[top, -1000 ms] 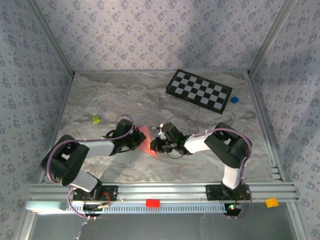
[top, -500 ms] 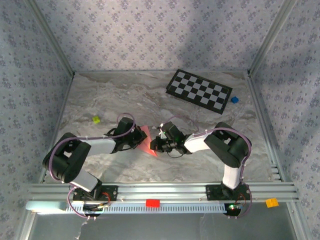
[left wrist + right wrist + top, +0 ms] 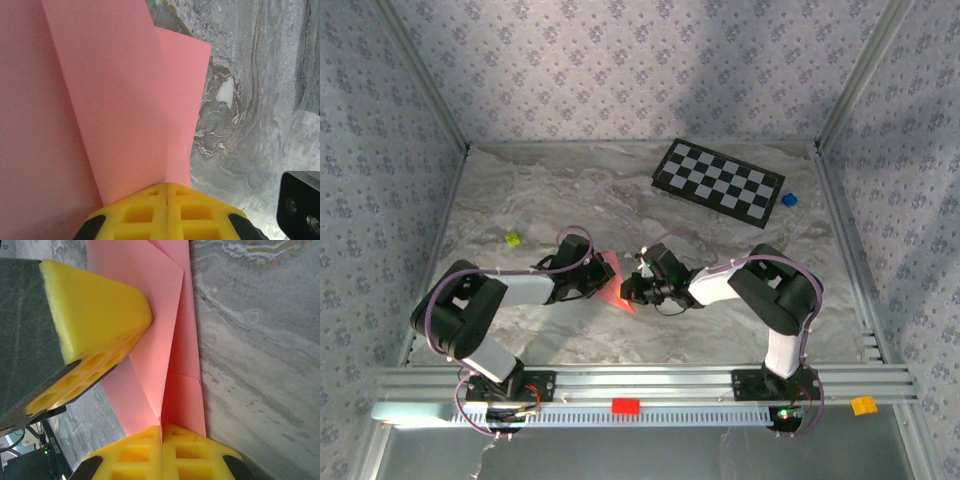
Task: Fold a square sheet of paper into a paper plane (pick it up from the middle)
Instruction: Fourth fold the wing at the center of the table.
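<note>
Pink-red paper [image 3: 611, 272], thin and already creased into overlapping flaps, lies at the centre of the top view on the marbled table [image 3: 550, 200], between the two arms. The left gripper [image 3: 166, 187] has its yellow pads pressed flat together at the bottom of its wrist view. A folded ridge of the sheet runs into the seam between them, so it appears to be pinched there. The right gripper [image 3: 161, 429] is likewise closed tight on a crease at the bottom of its own view.

The sheet looks very light and limp. It would likely sag if lifted by an edge, crumple or tear under a hard pull, and slide easily on the smooth tabletop. The firmest holds are probably the creases and layered flaps near the middle. The two grips should be close enough together that the span between them is taut but not stretched.
</note>
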`<state>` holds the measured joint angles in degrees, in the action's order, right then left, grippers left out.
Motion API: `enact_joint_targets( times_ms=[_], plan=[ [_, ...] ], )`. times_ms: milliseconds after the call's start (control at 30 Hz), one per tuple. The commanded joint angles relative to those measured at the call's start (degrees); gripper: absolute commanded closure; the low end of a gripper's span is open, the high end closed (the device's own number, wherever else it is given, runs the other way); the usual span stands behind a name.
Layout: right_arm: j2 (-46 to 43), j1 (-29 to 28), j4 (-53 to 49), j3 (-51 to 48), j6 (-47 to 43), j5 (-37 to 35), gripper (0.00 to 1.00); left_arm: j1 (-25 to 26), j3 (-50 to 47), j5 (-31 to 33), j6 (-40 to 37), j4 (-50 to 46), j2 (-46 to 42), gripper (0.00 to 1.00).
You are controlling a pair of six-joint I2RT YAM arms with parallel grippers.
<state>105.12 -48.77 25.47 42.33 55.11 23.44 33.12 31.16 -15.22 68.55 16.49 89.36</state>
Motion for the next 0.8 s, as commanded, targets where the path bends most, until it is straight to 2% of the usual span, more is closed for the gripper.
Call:
enact_joint_targets(
  times_ms=[0, 300, 767],
  plan=[
    [4.26, -0.19, -7.98, -1.39, 0.79, -2.52, 0.98, -0.16, 1.27, -0.73, -1.29, -1.72, 0.99, 1.0],
    [3.62, -0.17, -9.37, -0.76, 0.47, -2.52, 0.95, -0.42, 0.17, -0.77, -0.73, -3.38, 2.93, 1.0],
    [-0.41, -0.66, -13.24, 0.25, -1.56, -0.53, 0.84, -1.14, -0.75, -0.6, -1.41, -4.11, 2.23, 1.0]
  ],
)
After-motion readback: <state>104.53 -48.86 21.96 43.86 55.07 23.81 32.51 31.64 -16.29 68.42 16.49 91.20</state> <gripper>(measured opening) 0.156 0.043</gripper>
